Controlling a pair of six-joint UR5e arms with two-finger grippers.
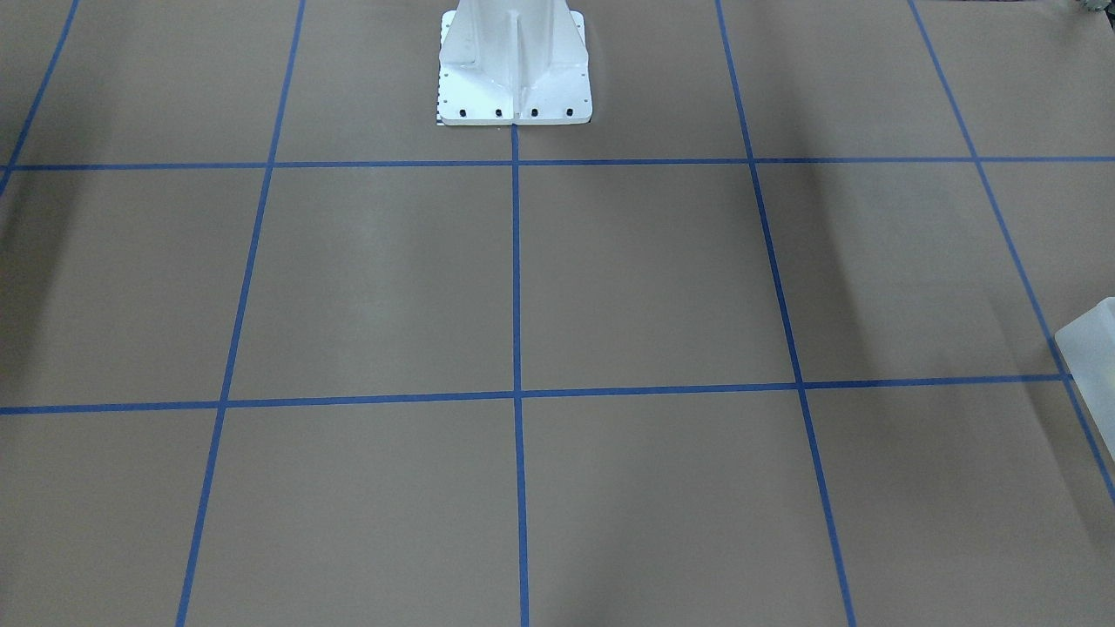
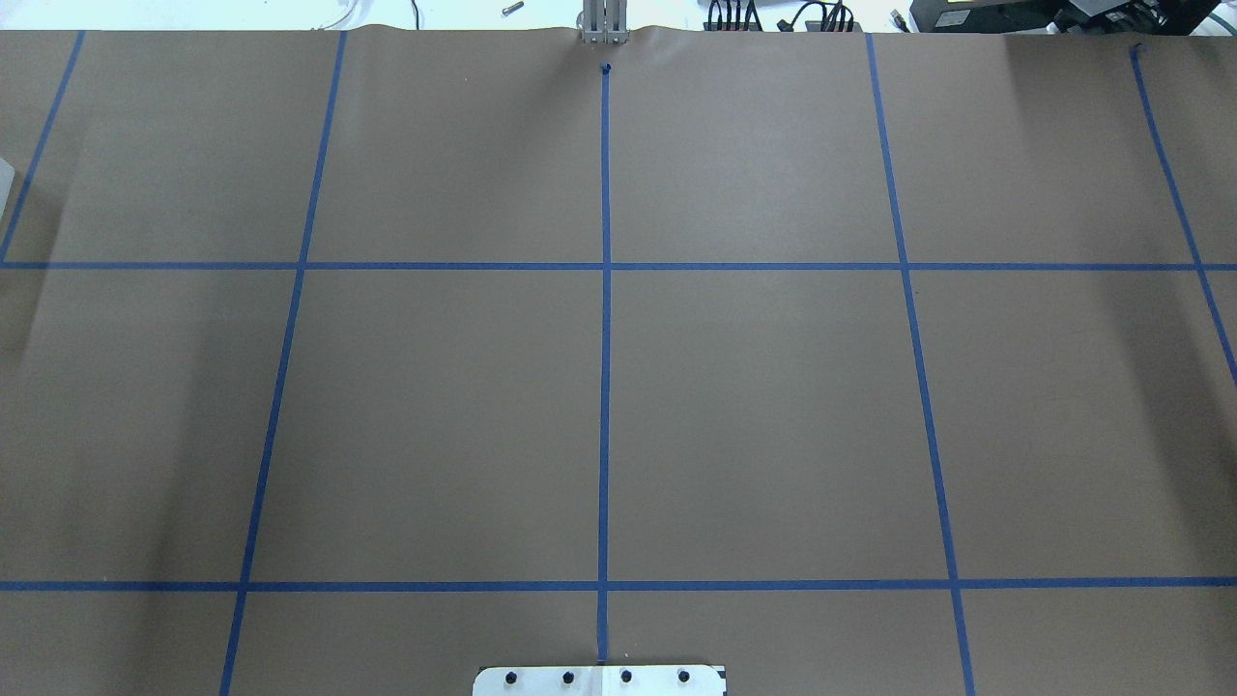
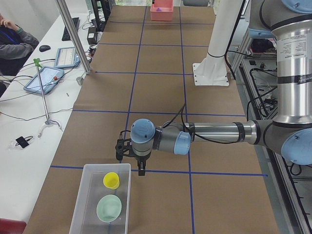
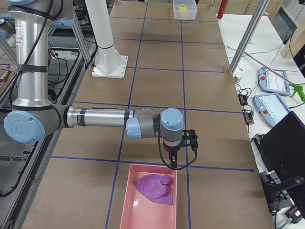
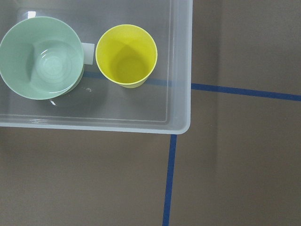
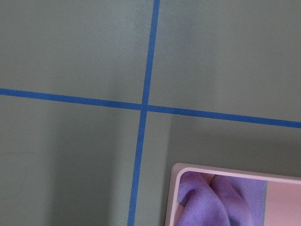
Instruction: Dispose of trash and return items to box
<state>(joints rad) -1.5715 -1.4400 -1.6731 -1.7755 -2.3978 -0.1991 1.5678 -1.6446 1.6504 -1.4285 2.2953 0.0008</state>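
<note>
Brown surface carries the box; both arms extend horizontally, left tool and right tool pointing down, opening cannot be told.

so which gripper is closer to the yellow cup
Left. The left gripper hangs at the end of the box where the yellow cup stands. The right gripper is at the table's opposite end, by the pink tray.

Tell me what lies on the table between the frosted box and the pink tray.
Only brown paper crossed by blue tape lines; the overhead view shows that stretch between the box and the pink tray bare.
</note>
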